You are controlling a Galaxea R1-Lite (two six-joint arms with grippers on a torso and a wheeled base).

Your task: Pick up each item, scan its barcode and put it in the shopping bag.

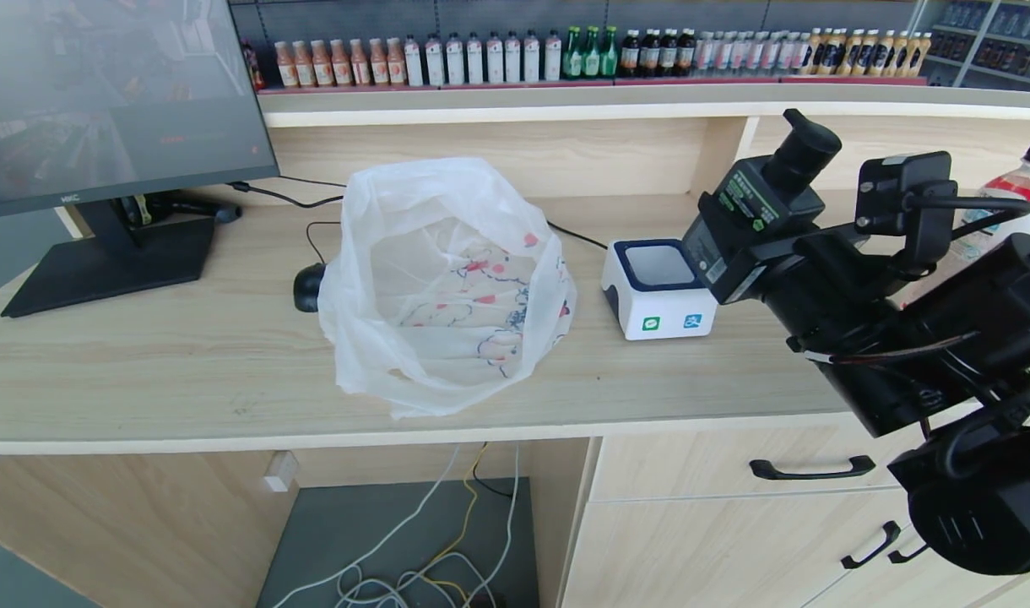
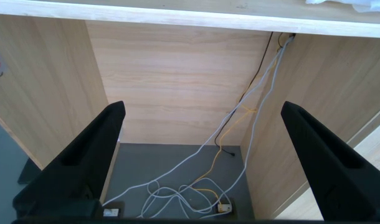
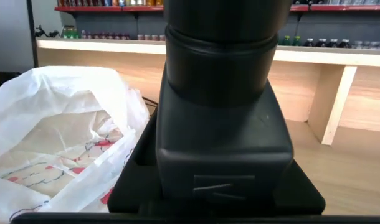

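Spanning the head view edge to edge is a pale wooden tabletop (image 1: 186, 371). A dark monitor (image 1: 101, 93) on its stand sits at the upper left of the frame.

The white plastic shopping bag (image 1: 447, 287) stands at centre frame on the tabletop with its mouth open and slumped. Red and blue print shows through its wall. I cannot tell whether anything lies inside.

My right arm enters from the right edge. On my right gripper (image 1: 772, 257) the jaws are clamped on a black bottle (image 1: 756, 203) with a round black cap and a green-marked label. I hold it tilted, cap toward the upper right and lower end over the right rim of the scanner (image 1: 663, 308). I cannot tell whether the two touch. In the right wrist view the bottle (image 3: 221, 106) stands close before the lens, with the bag (image 3: 59, 124) beside it.

My left gripper (image 2: 202, 109) hangs below tabletop level. Its jaws are wide apart with nothing between them, facing the recess under the tabletop.

The scanner is a small white box with a dark blue top rim, just right of the bag and apart from it.

A clear bottle (image 1: 1026, 190) with a red label and black cap stands at the far right edge, behind my arm.

A black mouse (image 1: 309, 287) lies just left of the bag.

Loose cables (image 2: 196, 186) lie on the recess floor.
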